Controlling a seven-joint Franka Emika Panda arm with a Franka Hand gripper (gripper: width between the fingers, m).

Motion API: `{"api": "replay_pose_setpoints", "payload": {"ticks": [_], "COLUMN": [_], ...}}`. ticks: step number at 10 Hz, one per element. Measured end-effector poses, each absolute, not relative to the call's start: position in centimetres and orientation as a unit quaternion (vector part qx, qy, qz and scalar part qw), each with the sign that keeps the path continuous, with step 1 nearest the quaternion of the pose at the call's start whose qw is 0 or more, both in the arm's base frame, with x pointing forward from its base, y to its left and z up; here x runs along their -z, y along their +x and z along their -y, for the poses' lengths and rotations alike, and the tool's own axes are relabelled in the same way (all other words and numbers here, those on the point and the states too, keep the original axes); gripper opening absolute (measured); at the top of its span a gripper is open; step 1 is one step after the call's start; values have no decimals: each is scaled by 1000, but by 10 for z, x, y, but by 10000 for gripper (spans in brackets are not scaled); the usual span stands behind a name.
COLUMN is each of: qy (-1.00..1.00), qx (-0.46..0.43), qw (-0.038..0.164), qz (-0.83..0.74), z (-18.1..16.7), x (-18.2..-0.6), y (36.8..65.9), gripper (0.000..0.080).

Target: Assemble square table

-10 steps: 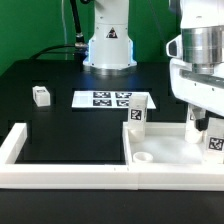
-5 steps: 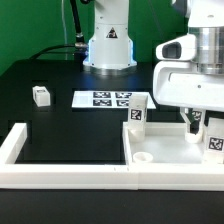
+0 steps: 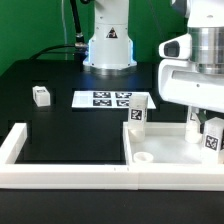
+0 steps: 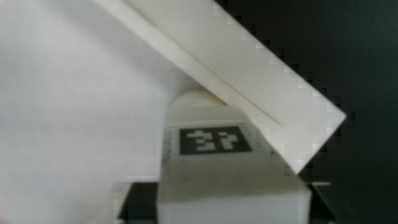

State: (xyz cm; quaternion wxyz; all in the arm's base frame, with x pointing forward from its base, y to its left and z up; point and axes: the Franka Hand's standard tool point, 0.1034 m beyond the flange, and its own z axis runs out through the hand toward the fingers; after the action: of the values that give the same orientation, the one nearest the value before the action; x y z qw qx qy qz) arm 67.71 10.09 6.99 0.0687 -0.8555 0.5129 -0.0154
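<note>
The white square table top (image 3: 172, 150) lies at the exterior view's right, inside the front corner of the bar frame. One tagged leg (image 3: 137, 113) stands upright at its far left corner. A second tagged leg (image 3: 213, 140) stands at its right side. My gripper (image 3: 204, 124) is at this second leg. In the wrist view my gripper (image 4: 228, 206) has one dark finger (image 4: 143, 203) on each side of the leg (image 4: 217, 140), closed against it, above the top's raised rim (image 4: 240, 75). A small loose leg block (image 3: 41, 95) lies far left.
The marker board (image 3: 104, 98) lies flat behind the table top. The long white bar frame (image 3: 60, 172) runs along the front and up the left side. The robot base (image 3: 108, 45) stands at the back. A round socket (image 3: 143, 157) shows at the top's near left corner.
The gripper hand has turned over the right leg, then shifted slightly right. The leg's tag has shifted slightly left. Nothing else moved.
</note>
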Motion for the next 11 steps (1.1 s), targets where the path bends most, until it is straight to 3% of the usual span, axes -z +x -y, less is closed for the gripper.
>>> {"api": "replay_pose_setpoints", "payload": {"ticks": [2, 4, 8, 9, 10, 11], "qy": [-746, -597, -512, -513, -513, -522], "qx": [-12, -48, -51, -52, -51, -49], "qw": [67, 96, 85, 84, 84, 86], "qz": [-663, -795, -853, -853, -853, -847], "z": [-99, -101, -89, -89, -89, -87], "x": [-70, -72, -70, -68, -68, -70], "y": [674, 679, 676, 675, 675, 675], "gripper": [291, 291, 294, 452, 452, 576]}}
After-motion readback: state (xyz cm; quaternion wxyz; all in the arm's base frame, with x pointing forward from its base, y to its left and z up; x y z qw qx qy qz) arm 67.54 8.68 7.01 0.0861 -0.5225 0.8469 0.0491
